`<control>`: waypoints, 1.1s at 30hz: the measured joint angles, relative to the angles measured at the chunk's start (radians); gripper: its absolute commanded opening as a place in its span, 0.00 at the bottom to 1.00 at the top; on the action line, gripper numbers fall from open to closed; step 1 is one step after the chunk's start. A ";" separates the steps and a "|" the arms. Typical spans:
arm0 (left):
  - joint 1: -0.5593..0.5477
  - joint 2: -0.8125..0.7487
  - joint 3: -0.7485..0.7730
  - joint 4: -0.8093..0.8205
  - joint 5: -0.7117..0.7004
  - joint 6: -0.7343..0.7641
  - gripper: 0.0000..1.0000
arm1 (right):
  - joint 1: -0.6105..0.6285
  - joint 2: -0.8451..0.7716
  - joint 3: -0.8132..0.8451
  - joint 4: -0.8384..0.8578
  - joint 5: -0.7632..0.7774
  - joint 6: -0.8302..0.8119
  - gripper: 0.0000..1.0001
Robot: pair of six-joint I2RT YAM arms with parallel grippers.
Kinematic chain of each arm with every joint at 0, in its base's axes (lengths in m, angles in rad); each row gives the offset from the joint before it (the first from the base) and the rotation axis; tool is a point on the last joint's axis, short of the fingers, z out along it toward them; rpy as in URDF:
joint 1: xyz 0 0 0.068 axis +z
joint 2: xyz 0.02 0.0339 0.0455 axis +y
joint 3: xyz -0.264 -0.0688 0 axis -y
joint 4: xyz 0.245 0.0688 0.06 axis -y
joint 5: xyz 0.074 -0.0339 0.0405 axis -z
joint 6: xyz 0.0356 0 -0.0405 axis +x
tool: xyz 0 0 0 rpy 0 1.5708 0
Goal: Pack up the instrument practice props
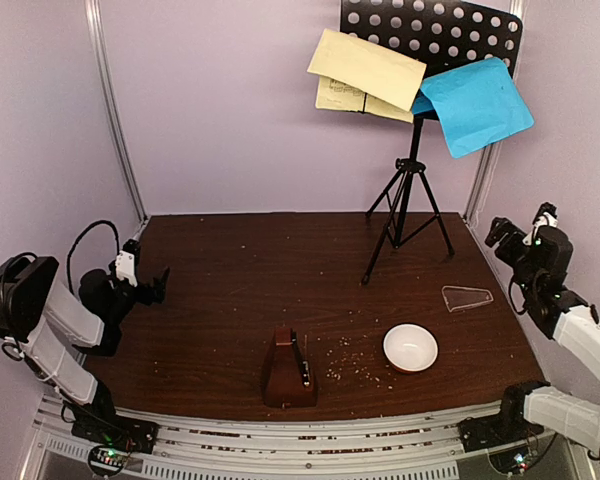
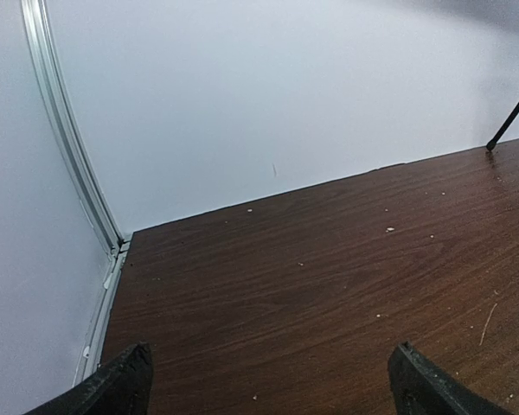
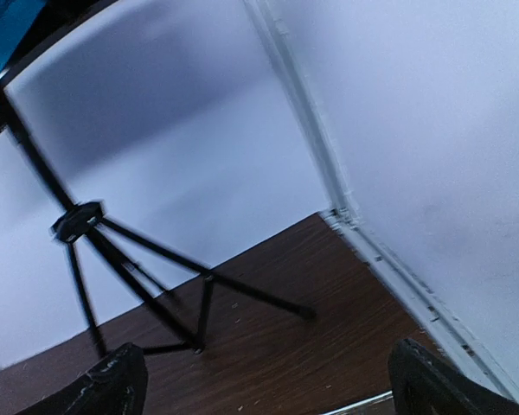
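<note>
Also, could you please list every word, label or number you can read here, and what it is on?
None can be read.
The dark print on the lower pale yellow sheet is too small to make out.
The metronome, blue sheet and white bowl show no legible marks.

You can read no words, labels, brands or numbers here; the dark print on the pale yellow sheet (image 1: 340,97) on the stand (image 1: 435,30) is too small to make out.
</note>
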 measured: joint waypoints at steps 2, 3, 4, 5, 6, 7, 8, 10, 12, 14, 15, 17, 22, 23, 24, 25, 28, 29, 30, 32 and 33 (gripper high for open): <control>0.000 0.000 0.000 0.000 0.000 0.000 0.98 | -0.002 -0.013 0.000 0.002 -0.147 -0.009 1.00; 0.000 0.000 0.000 0.000 0.000 0.000 0.98 | 0.005 -0.016 0.000 0.017 -0.232 -0.012 1.00; 0.000 0.000 0.000 0.000 0.000 0.000 0.98 | 0.019 -0.013 0.003 0.029 -0.311 -0.009 1.00; 0.000 0.000 0.000 0.000 0.000 0.000 0.98 | 0.045 -0.002 0.015 0.029 -0.370 -0.010 1.00; 0.000 0.000 0.000 0.000 0.000 0.000 0.98 | 0.102 0.026 0.048 0.012 -0.418 -0.017 1.00; 0.000 0.000 0.000 0.000 0.000 0.000 0.98 | 0.178 0.063 0.095 -0.011 -0.452 -0.032 1.00; 0.000 0.000 0.000 0.000 0.000 0.000 0.98 | 0.246 0.098 0.135 -0.024 -0.476 -0.047 1.00; 0.000 0.000 0.000 0.000 0.000 0.000 0.98 | 0.419 0.184 0.246 -0.077 -0.517 -0.093 1.00; 0.000 0.000 0.000 0.000 0.000 0.000 0.98 | 0.559 0.257 0.338 -0.124 -0.534 -0.134 1.00; 0.000 0.000 0.000 0.000 0.000 0.000 0.98 | 0.697 0.336 0.428 -0.181 -0.546 -0.185 1.00; 0.000 0.000 0.000 0.000 0.000 0.000 0.98 | 0.742 0.366 0.459 -0.203 -0.547 -0.204 1.00; 0.000 0.000 0.000 0.000 0.000 0.000 0.98 | 0.840 0.444 0.534 -0.261 -0.553 -0.250 1.00; 0.000 0.000 0.000 0.000 0.000 0.000 0.98 | 0.988 0.602 0.643 -0.363 -0.576 -0.358 1.00; 0.000 0.000 0.000 0.000 0.000 0.000 0.98 | 1.005 0.626 0.656 -0.384 -0.579 -0.378 1.00; 0.000 0.000 0.000 0.000 0.000 0.000 0.98 | 1.018 0.649 0.667 -0.403 -0.585 -0.396 1.00; 0.000 0.000 0.000 0.000 0.000 0.000 0.98 | 1.028 0.672 0.678 -0.424 -0.587 -0.413 1.00; 0.000 0.000 0.000 0.000 0.000 0.000 0.98 | 1.053 0.736 0.709 -0.481 -0.592 -0.465 1.00; 0.000 0.000 0.000 0.000 0.000 0.000 0.98 | 1.056 0.750 0.713 -0.496 -0.592 -0.480 1.00; 0.000 0.000 0.000 0.000 0.000 0.000 0.98 | 1.060 0.766 0.716 -0.510 -0.591 -0.497 1.00; 0.000 0.000 0.000 0.000 0.000 0.000 0.98 | 1.064 0.792 0.722 -0.541 -0.591 -0.527 0.96; 0.000 0.000 0.000 0.000 0.000 0.000 0.98 | 1.064 0.803 0.727 -0.557 -0.591 -0.541 0.91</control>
